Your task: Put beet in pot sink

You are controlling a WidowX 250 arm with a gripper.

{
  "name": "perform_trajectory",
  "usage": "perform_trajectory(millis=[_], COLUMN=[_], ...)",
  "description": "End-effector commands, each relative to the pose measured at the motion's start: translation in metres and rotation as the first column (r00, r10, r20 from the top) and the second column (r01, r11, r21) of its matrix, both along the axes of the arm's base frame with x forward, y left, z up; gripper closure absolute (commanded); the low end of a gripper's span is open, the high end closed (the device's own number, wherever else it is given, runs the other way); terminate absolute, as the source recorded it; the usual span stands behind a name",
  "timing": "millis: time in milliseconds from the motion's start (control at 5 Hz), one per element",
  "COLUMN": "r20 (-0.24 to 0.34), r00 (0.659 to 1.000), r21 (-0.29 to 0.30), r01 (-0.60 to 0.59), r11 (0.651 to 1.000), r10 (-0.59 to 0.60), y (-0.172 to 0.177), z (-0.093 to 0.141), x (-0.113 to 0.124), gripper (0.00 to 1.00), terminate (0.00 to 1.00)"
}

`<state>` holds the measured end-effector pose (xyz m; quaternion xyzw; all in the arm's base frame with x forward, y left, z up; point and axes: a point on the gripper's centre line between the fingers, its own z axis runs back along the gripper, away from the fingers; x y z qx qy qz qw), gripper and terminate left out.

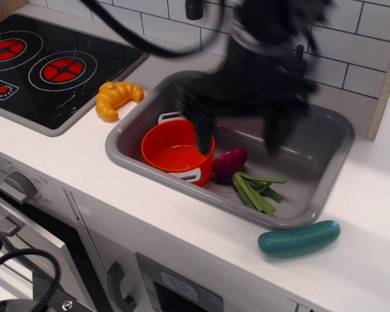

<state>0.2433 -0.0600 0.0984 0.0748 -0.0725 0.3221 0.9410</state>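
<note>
The white bench (149,201) is carrying a black cooktop (45,65) at the left and the grey sink (325,188) at the middle. The blurred black gripper (237,140) is hanging over the sink with its fingers (203,133) spread wide apart, gripping nothing. Inside the sink the orange pot (177,151) is sitting empty, and the beet (230,162) is lying just beside its right side, leaves pointing right. A teal cucumber toy (299,238) and a yellow croissant (117,99) are resting on the bench.
</note>
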Motion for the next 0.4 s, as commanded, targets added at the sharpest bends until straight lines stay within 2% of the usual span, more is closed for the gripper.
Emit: perform_trajectory(millis=[0,200], r20=[0.107,0.111], r00=[0.975,0.959], r21=[-0.018,-0.113], r01=[-0.193,-0.247], r11=[0.981,0.962], r10=[0.194,0.26], y=[-0.016,0.0], z=[-0.016,-0.022], x=[0.038,0.055], gripper=[0.0,0.0], terminate=[0.0,0.0])
